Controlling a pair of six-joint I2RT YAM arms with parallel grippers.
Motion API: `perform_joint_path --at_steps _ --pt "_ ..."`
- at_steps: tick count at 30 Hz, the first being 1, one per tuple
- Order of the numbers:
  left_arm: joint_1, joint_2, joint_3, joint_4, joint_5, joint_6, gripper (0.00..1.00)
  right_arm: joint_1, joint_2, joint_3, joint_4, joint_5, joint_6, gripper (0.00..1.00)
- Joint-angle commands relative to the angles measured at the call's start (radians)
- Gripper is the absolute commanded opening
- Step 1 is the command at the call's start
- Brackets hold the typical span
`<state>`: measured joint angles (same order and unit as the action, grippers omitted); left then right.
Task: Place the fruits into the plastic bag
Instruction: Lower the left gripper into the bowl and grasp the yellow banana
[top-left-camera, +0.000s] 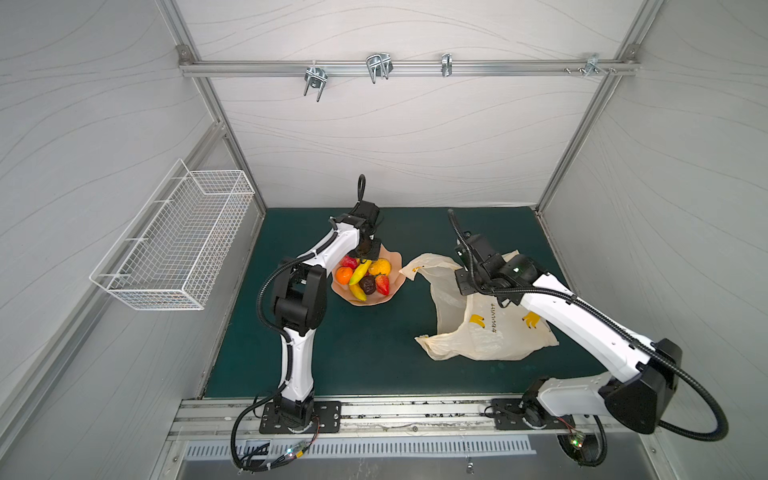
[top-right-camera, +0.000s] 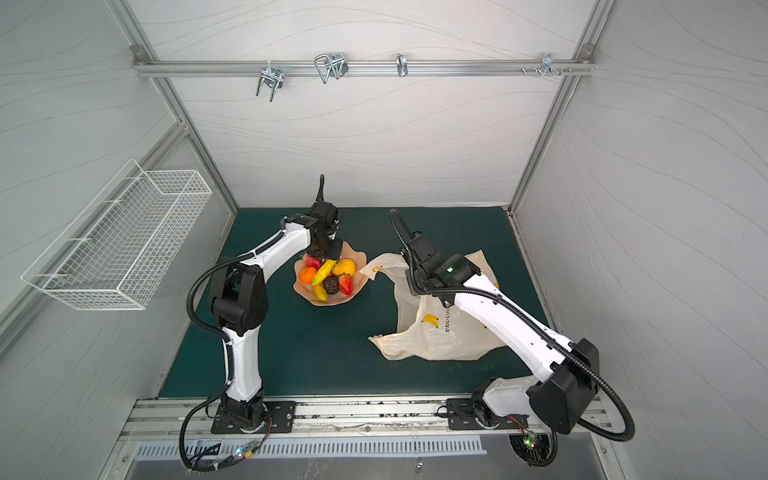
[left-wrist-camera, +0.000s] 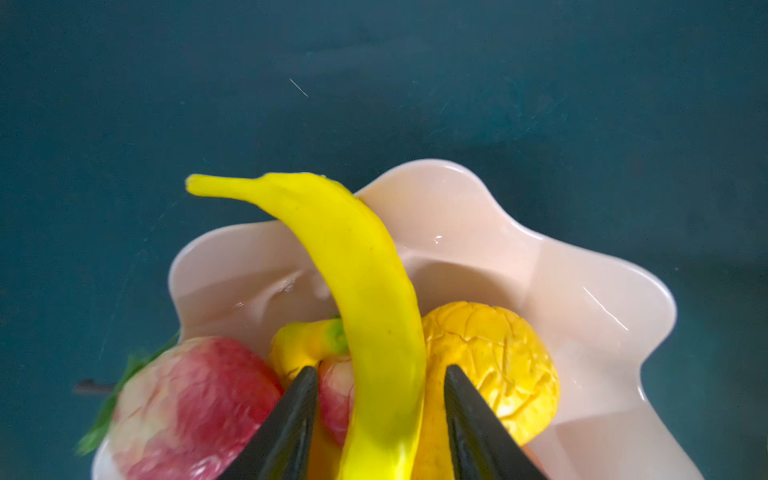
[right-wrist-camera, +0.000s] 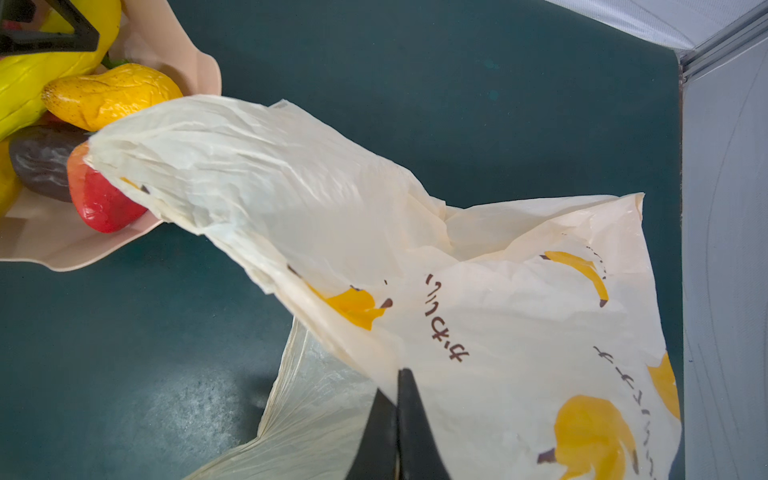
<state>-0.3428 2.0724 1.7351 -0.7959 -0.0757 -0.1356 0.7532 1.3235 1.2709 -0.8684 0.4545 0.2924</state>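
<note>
The fruits lie heaped in a pink wavy bowl (top-left-camera: 397, 266): a banana (top-left-camera: 360, 272) on top, an orange (top-left-camera: 344, 275), a pear shape (top-left-camera: 380, 267), a dark one (top-left-camera: 367, 284) and a strawberry (top-left-camera: 382, 284). My left gripper (left-wrist-camera: 378, 370) hangs over the bowl, open. Its fingers straddle the top banana (left-wrist-camera: 365, 282) with a small gap on each side. The plastic bag (top-left-camera: 490, 332) lies right of the bowl, one handle reaching toward it. My right gripper (right-wrist-camera: 399, 374) is shut on the bag's (right-wrist-camera: 457, 291) upper layer, lifting it off the layer below.
The bowl (top-right-camera: 353, 286) and bag (top-right-camera: 440, 340) rest on a dark green mat (top-left-camera: 353, 353). A white wire basket (top-left-camera: 178, 237) hangs on the left wall. Metal hooks (top-left-camera: 378, 66) sit on the rail at the back. The mat's right edge meets the wall (right-wrist-camera: 723, 208) beside the bag.
</note>
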Motion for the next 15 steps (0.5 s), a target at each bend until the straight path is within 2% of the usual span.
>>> perform_joint_path --at_steps 1,8,15 --pt "-0.010 0.032 0.048 -0.004 -0.022 -0.009 0.50 0.007 -0.018 -0.001 -0.017 -0.010 0.015 0.00" --pt "-0.016 0.052 0.044 -0.018 -0.048 0.001 0.38 0.007 -0.020 0.005 -0.019 -0.005 0.014 0.00" --pt "-0.016 -0.023 0.017 -0.017 -0.045 0.018 0.26 0.007 -0.014 0.005 -0.018 -0.005 0.014 0.00"
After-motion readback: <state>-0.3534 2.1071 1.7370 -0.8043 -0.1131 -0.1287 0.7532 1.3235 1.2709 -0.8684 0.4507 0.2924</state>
